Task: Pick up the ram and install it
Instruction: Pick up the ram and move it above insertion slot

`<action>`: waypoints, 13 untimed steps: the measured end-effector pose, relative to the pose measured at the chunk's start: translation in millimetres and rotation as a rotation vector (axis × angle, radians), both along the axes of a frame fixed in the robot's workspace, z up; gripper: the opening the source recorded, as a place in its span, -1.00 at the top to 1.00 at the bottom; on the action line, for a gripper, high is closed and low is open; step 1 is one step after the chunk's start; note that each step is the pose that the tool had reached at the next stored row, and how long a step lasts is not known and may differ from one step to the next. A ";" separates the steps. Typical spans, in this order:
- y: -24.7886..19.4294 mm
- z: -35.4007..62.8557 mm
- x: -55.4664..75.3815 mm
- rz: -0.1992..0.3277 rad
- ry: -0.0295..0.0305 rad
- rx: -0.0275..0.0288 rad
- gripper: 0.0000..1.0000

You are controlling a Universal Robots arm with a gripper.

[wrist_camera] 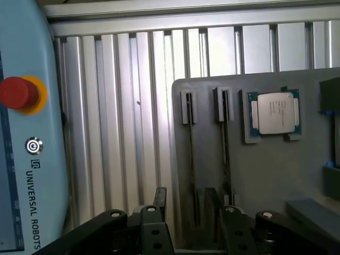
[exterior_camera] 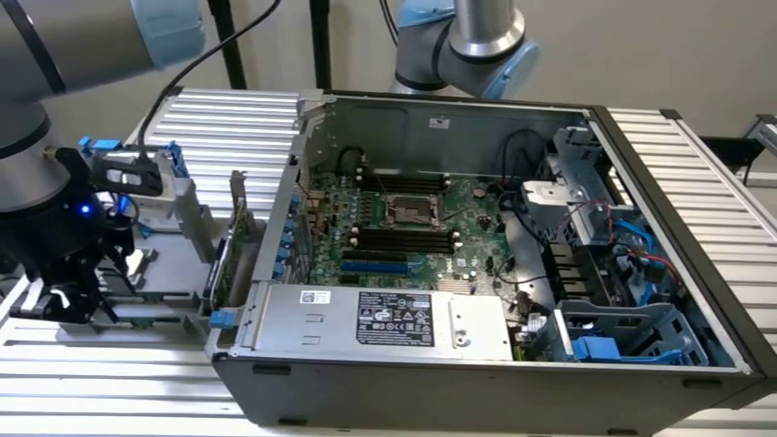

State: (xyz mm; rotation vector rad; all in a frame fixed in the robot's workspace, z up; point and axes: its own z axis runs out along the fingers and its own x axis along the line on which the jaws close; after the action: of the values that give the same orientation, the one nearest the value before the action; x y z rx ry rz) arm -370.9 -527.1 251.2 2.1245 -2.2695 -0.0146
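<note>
End effector (wrist_camera: 194,212) stands partly open and empty over the grey tray (wrist_camera: 265,175), where the ram (wrist_camera: 190,154) sits on edge in its slot. A second stick (wrist_camera: 225,149) stands just beside it; a misaligned finger could strike it or tilt the ram.

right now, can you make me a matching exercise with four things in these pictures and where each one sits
Things:
1. ram
2. processor
3. red button
4. power supply

Places:
a. inside the open computer case
b. on the light blue pendant
c. on edge in a narrow slot of the grey tray
d. flat in a square recess of that tray

Pairs: 1-c, 2-d, 3-b, 4-a
</note>
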 end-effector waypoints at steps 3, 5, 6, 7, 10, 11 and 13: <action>0.0 -5.5 0.0 0.003 0.0000 0.0000 0.16; 0.0 -9.2 -0.1 0.006 -0.0001 0.0000 0.16; 0.0 -11.0 -0.3 0.008 -0.0003 0.0001 0.16; 0.1 -12.8 -0.7 0.011 -0.0005 0.0001 0.16; 0.5 -18.3 -2.6 0.021 -0.0016 0.0000 0.16; 0.8 -20.0 -3.7 0.026 -0.0032 -0.0001 0.16; 1.8 -23.6 -5.4 0.035 -0.0080 0.0001 0.16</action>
State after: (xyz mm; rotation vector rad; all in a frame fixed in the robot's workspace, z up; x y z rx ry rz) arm -376.3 -525.3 227.6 2.1681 -2.2359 -0.0053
